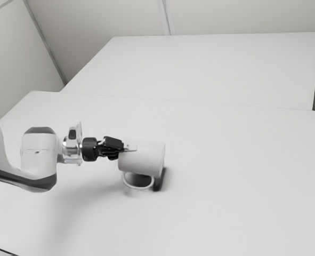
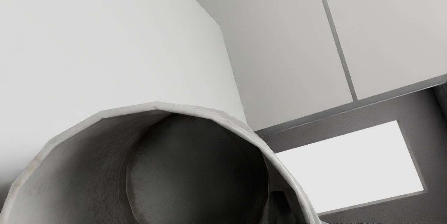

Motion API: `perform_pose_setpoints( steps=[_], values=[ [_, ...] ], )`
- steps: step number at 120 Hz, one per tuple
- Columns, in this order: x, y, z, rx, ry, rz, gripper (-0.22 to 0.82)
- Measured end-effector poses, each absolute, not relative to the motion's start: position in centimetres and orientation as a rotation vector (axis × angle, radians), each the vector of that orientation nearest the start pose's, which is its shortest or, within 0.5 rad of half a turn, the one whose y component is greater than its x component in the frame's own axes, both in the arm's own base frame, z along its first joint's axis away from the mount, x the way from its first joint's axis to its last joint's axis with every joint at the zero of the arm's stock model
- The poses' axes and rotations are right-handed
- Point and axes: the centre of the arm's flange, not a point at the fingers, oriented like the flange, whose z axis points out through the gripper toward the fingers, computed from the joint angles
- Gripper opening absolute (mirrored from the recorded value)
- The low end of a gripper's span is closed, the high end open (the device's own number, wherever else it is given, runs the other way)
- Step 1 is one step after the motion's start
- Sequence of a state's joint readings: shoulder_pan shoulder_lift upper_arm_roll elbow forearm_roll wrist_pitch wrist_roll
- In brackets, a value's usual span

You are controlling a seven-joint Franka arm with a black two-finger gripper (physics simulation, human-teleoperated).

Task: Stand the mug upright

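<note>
The white mug (image 1: 146, 158) lies on its side in the exterior view, its mouth toward my gripper (image 1: 127, 149) and its base toward the exterior view's right. Its handle (image 1: 138, 185) hangs underneath, close to the tabletop; whether it touches cannot be made out. My gripper is shut on the mug's wall at the rim, with one pale fingertip against the outside. In the wrist view the open mouth of the mug (image 2: 83, 178) faces the camera, and part of my gripper (image 2: 297, 211) shows at the rim's lower edge, with a dark piece inside the mouth.
The white table (image 1: 232, 186) extends around the mug, and a second white surface (image 1: 200, 69) lies beyond it. A dark shadow falls beneath the mug. Pale wall panels (image 2: 279, 59) and a bright rectangle (image 2: 352, 168) appear past the mug in the wrist view.
</note>
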State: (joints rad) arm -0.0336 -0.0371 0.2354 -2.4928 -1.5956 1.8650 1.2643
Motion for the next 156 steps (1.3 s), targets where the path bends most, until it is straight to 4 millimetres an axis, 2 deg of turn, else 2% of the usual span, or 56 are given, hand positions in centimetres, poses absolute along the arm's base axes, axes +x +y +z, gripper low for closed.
perform_pose_setpoints(
  steps=[13,28,37,44,55,73,78,82,88,100,112,122,132,156],
  values=[
    [49.5,1.8,36.3,1.924,-0.182,0.603,-0.18],
    [52.5,2.6,39.6,2.228,-0.488,0.501,-0.18],
    [53.2,2.8,41.8,2.429,-0.685,0.404,-0.18],
    [53.3,2.3,42.7,2.56,-0.8,0.316,-0.18],
    [53.4,-0.6,42.9,2.71,-0.94,0.188,-0.18],
    [52.6,-8.6,43.4,2.837,-1.072,0.109,-0.18],
    [52.1,-10.1,43.2,2.866,-1.07,0.102,-0.18],
    [51.5,-10.6,42.8,2.893,-1.045,0.098,-0.18],
    [50.7,-10.0,42.3,2.94,-0.965,0.101,-0.18],
    [50.7,-8.1,42.0,3.017,-0.773,0.13,-0.18],
    [50.5,-8.5,41.7,3.051,-0.657,0.154,-0.18],
    [50.0,-9.0,40.7,3.067,-0.574,0.147,-0.18],
    [49.5,-9.0,39.8,3.08,-0.481,0.139,-0.18],
    [49.6,-9.0,39.1,3.094,-0.303,0.155,-0.16]
  ],
)
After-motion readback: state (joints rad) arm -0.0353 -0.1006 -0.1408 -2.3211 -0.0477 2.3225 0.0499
